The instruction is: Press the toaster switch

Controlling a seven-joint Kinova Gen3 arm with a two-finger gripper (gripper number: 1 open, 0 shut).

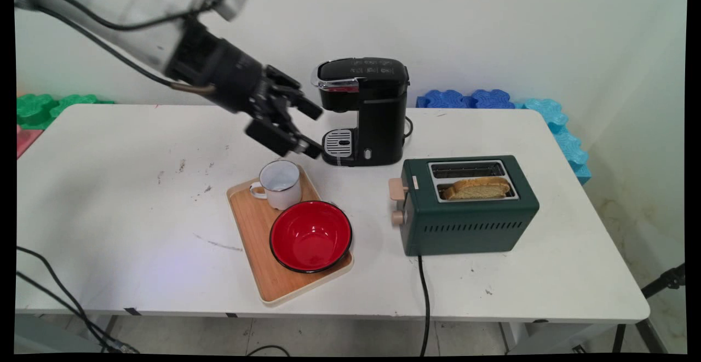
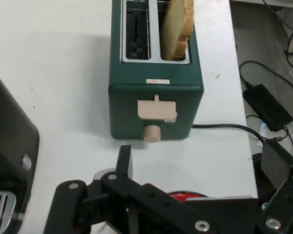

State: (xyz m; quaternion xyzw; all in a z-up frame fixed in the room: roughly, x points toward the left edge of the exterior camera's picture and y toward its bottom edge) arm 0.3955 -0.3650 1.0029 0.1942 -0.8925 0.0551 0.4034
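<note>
From the main view, the gripper (image 1: 313,131) hangs with its fingers spread apart and empty, just above a white mug (image 1: 280,183) on a wooden tray (image 1: 257,236), beside a red bowl (image 1: 310,236) and near the black coffee maker (image 1: 363,111). The hand view looks at a green toaster (image 2: 156,105) holding a bread slice (image 2: 176,27) in one slot.

Glossy enamel bowl (image 1: 310,236) and mug (image 1: 280,183) sit on a matt wooden tray (image 1: 255,231); toaster (image 1: 470,206) matt green, coffee maker (image 1: 363,111) glossy black plastic.
</note>
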